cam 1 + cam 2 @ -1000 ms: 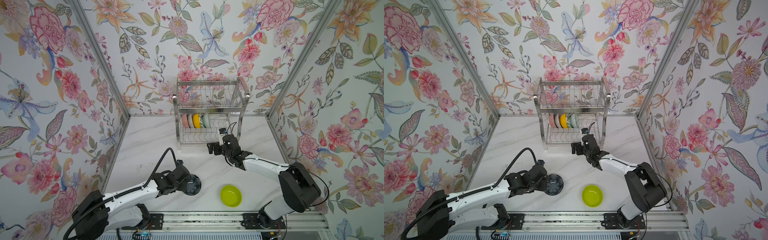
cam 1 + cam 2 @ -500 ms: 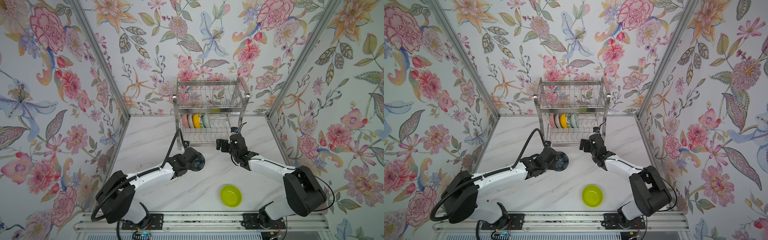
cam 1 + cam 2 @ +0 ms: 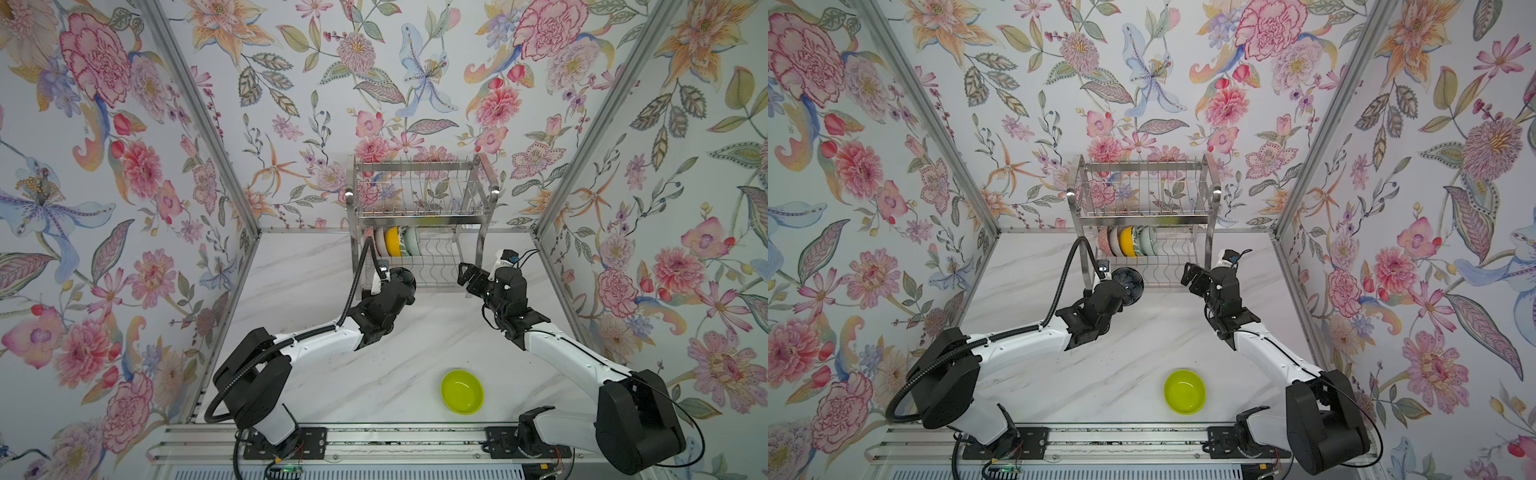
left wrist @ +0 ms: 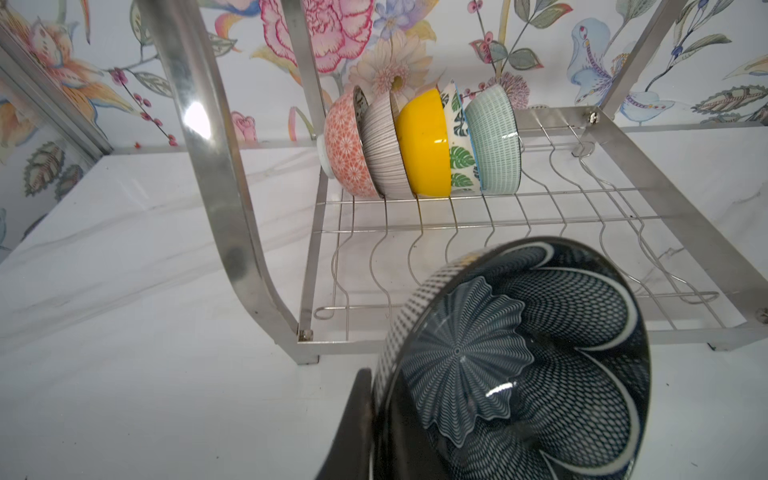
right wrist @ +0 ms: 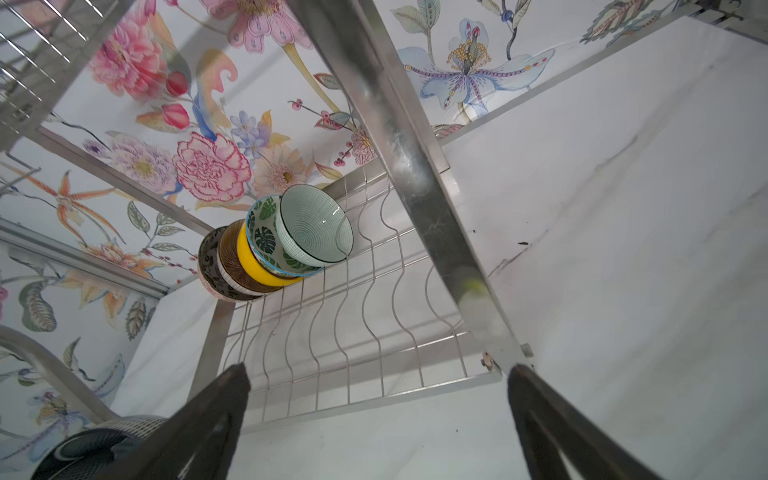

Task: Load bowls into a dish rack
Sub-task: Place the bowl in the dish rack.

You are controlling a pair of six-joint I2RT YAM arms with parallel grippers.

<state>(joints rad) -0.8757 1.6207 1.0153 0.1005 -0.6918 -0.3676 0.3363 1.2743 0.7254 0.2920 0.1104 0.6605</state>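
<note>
The steel dish rack point(image 3: 419, 216) stands at the back wall, with several bowls point(image 3: 392, 241) on edge at the left end of its lower tier: pink point(image 4: 345, 158), striped point(image 4: 384, 149), yellow point(image 4: 424, 145), leaf-print point(image 4: 457, 149) and mint point(image 4: 496, 141). My left gripper point(image 3: 390, 286) is shut on the rim of the dark blue flower-patterned bowl point(image 4: 519, 365), holding it tilted just in front of the lower tier's left front corner. My right gripper point(image 3: 467, 278) hangs open and empty by the rack's right front leg. A lime green bowl point(image 3: 462, 392) sits upright on the table near the front.
The rack's curved left leg point(image 4: 216, 166) rises close beside the held bowl. Wavy wire slots point(image 5: 353, 332) to the right of the mint bowl hold nothing. Flowered walls close in the marble table point(image 3: 316, 270) on three sides.
My left arm has carried the dark bowl from the table's front up to the rack's lower tier. My right gripper, still open, has moved up and to the right, slightly toward the rack.
</note>
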